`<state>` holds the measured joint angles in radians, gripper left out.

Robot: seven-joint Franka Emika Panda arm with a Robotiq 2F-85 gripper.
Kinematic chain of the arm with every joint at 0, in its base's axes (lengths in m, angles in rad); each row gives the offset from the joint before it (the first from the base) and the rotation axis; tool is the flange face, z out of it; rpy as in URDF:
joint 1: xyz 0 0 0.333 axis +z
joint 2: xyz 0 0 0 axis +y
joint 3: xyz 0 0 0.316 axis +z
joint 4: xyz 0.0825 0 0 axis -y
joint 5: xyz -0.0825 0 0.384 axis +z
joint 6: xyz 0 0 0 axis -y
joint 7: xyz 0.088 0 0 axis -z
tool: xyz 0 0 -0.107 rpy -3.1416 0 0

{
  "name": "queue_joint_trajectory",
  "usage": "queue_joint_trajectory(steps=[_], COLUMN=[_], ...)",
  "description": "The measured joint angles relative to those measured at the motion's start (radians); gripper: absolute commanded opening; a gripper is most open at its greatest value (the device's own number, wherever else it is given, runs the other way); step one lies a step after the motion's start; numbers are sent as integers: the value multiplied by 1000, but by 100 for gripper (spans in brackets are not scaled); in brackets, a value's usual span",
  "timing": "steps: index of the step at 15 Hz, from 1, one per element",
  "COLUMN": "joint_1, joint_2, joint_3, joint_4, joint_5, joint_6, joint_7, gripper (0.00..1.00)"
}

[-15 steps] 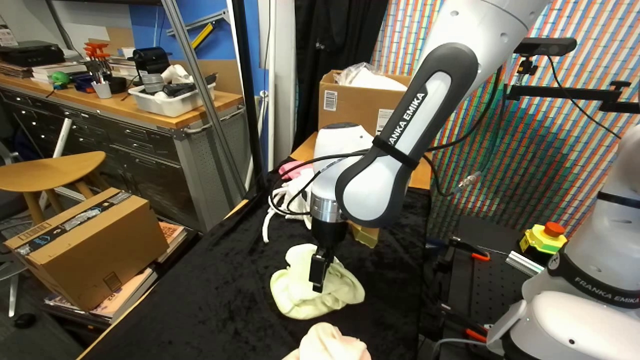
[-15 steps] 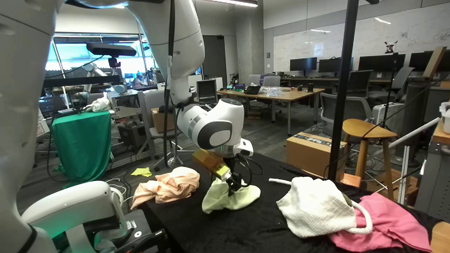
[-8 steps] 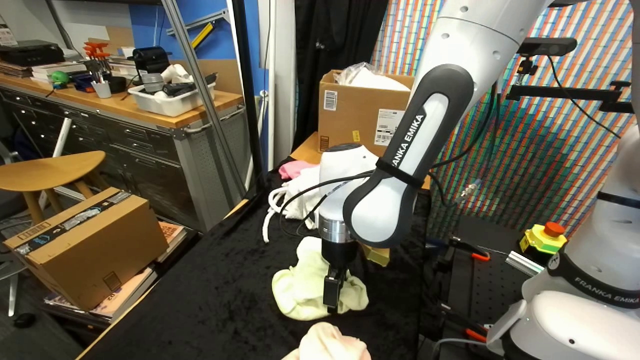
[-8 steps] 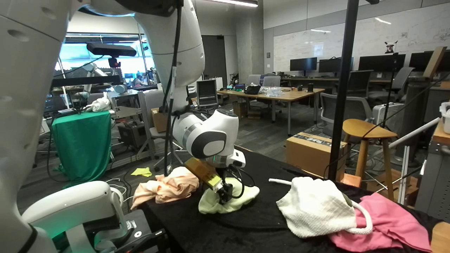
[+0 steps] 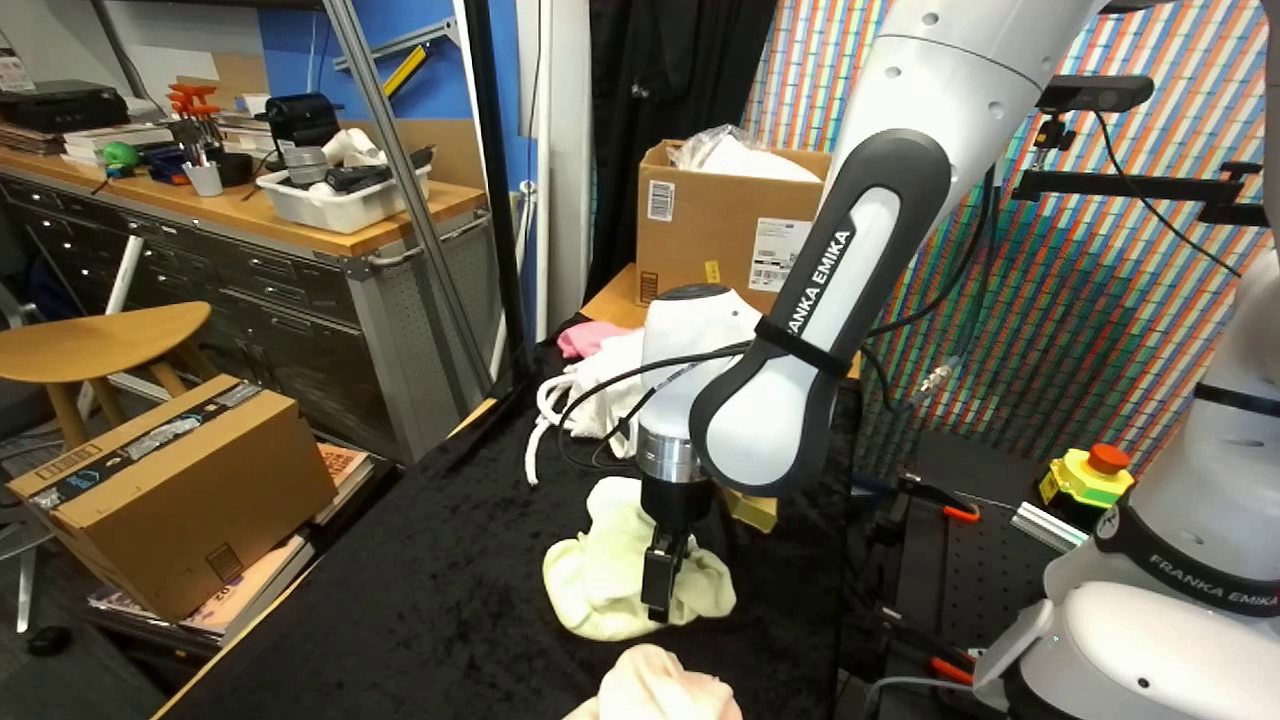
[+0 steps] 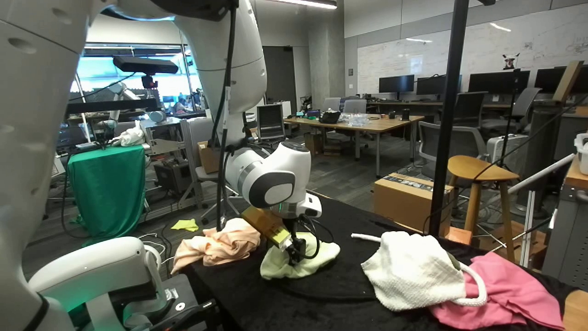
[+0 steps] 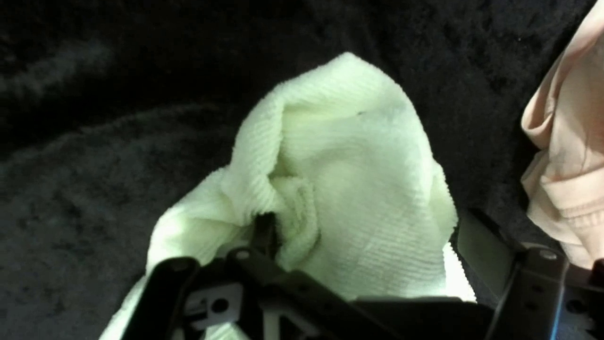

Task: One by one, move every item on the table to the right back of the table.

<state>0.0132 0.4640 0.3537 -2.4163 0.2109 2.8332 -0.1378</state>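
Note:
The pale green cloth (image 5: 590,590) lies crumpled on the table under my gripper (image 5: 662,600). It also shows in an exterior view (image 6: 324,255) and fills the middle of the wrist view (image 7: 358,189). My gripper (image 7: 370,231) is open. Its left finger presses into a fold, and its right finger is just past the cloth's right edge. A peach cloth (image 6: 229,243) lies near the table's end, partly cut off in an exterior view (image 5: 660,690). A white cloth with thick cords (image 6: 411,271) and a pink cloth (image 6: 505,294) lie together at the opposite end.
Black fabric covers the table (image 5: 450,570). A big cardboard box (image 5: 700,225) stands beyond the white and pink cloths. A dark post (image 6: 448,119) rises beside the table. My own arm's base and a red-topped stop button (image 5: 1095,475) are alongside.
My gripper has moved down and towards the peach cloth, into the green cloth, which has shifted slightly. In the last half second it has barely moved.

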Motion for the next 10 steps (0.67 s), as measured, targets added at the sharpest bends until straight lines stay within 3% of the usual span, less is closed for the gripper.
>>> queue_joint_trajectory(steps=[6,9,10], joint_1=[-2,-5,-7], joint_2=[-11,-13,-14], joint_3=[-2,-3,-3], joint_4=[-2,-3,-3], joint_5=[0,0,0], joint_6=[42,64,69], joint_7=[1,2,2], gripper=[96,76,78])
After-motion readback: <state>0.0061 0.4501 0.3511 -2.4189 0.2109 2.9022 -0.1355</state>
